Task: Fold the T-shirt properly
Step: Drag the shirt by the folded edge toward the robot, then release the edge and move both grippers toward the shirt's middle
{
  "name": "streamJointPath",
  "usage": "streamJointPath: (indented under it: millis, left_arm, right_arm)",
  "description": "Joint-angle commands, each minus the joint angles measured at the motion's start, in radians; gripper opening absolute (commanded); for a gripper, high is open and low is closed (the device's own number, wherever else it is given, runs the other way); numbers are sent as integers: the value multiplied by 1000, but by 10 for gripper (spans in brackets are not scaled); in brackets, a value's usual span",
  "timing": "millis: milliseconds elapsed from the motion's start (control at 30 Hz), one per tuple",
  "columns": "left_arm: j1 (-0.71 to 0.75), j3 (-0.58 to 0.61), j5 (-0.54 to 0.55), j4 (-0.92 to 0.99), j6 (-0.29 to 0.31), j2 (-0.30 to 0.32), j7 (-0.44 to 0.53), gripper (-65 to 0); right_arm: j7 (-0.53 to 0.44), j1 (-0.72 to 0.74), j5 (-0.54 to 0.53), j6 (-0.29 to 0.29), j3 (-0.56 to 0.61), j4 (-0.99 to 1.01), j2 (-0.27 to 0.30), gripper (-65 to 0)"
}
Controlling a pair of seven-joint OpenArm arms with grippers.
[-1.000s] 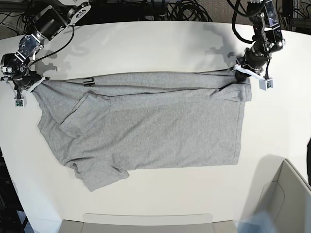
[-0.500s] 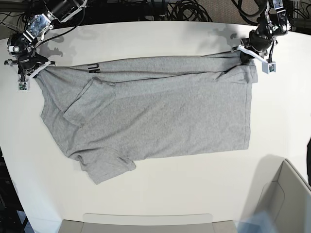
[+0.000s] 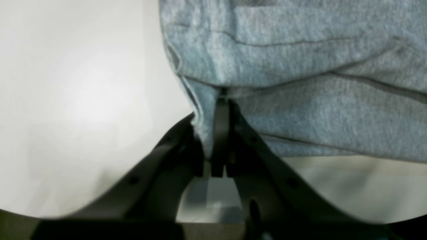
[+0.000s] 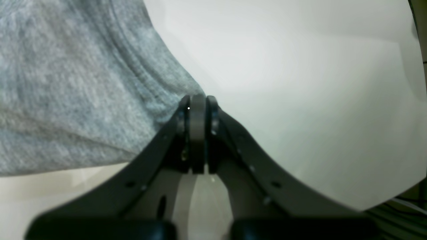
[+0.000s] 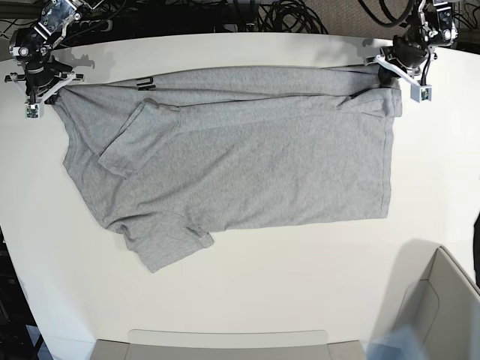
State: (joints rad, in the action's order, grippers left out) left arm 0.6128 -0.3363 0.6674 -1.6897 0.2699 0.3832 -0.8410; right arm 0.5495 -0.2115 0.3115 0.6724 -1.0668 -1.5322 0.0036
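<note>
At table centre: the T-shirt point(image 5: 240, 161) is spread flat across the white table point(image 5: 300, 285); its far edge is doubled over in a narrow band running from 10 o'clock to 2 o'clock in the base view
Lettering: black block capitals are seen on the turned-over strip near 11 o'clock point(image 5: 145, 82); only a couple of strokes show, too partial to be read; no brand is legible
Sleeves: one sleeve is folded inward over the body toward 10 o'clock point(image 5: 131, 135); the other lies flat toward 7 o'clock point(image 5: 169, 244)
Left gripper point(image 5: 391, 63): seen at 2 o'clock in the base view; clenched on the T-shirt's corner; in the left wrist view point(image 3: 218, 110) the grey hem is pinched between the closed jaws and cloth bunches above them
Right gripper point(image 5: 41, 79): seen at 10 o'clock in the base view; clamped on the opposite corner; in the right wrist view point(image 4: 197, 103) the jaws are pressed together at the ribbed edge of the cloth
Wrist views only: the knit texture, hem stitching and the pinch itself
Base view only: the whole garment outline, the lettering, a pale bin point(image 5: 442, 315) at 5 o'clock, and dark cables point(image 5: 285, 16) beyond the table at 12 o'clock
</note>
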Motion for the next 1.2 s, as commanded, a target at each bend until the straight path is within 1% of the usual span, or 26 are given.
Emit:
streamJointPath:
  millis: [0, 100, 200, 267, 300, 367, 400, 467, 500, 567, 633, 800, 900, 967, 1067, 1167]
  left_arm:
    - [26, -8, -56, 24, -36, 12, -56, -650]
    - [26, -4, -56, 52, -36, 33, -36, -650]
    - [28, -2, -56, 58, -36, 36, -19, -650]
    - [40, -2, -56, 44, -36, 38, -16, -642]
    - [48, -4, -56, 30, -36, 38, -16, -612]
    - [57, -4, -56, -17, -36, 38, -16, -513]
    - [65, -5, -56, -36, -36, 38, -16, -473]
    - [77, -7, -56, -79, -36, 38, -16, -399]
    - [77, -7, -56, -94, -36, 36, -16, -384]
    - [77, -7, -56, -108, -36, 36, -16, -390]
    - [74, -8, -56, -109, -36, 36, -22, -394]
    - [74, -10, -56, -134, -37, 38, -27, -394]
    - [85, -31, -56, -188, -37, 36, -30, -394]
    - [100, -62, -56, -214, -37, 35, -54, -394]
    - [100, -93, -56, -229, -37, 33, -122, -394]
    - [98, -94, -56, -229, -37, 36, -130, -394]
  right_arm:
    - [234, -50, 154, 26, -8, 37, -37, -650]
    - [234, -67, 154, 26, -2, 28, -53, -650]
    - [234, -67, 154, 26, -2, 2, -69, -650]
    - [234, -64, 154, 26, -2, -23, -89, -650]
    - [234, -62, 157, 26, -2, -40, -92, -650]
    - [234, -59, 157, 26, -2, -75, -96, -650]
    - [234, -59, 157, 26, 0, -86, -101, -637]
    - [234, -50, 159, 26, 0, -112, -106, -559]
    - [234, -49, 159, 26, 0, -123, -107, -519]
    - [234, -47, 159, 26, 0, -141, -109, -452]
    - [234, -41, 157, 26, 0, -162, -109, -416]
    - [240, -30, 156, 26, -5, -224, -109, -414]
    - [241, -13, 156, 26, -10, -270, -110, -414]
    - [241, -9, 159, 26, -8, -294, -110, -414]
    - [241, -9, 159, 26, -2, -319, -110, -414]
    - [241, -9, 160, 26, -2, -322, -110, -413]
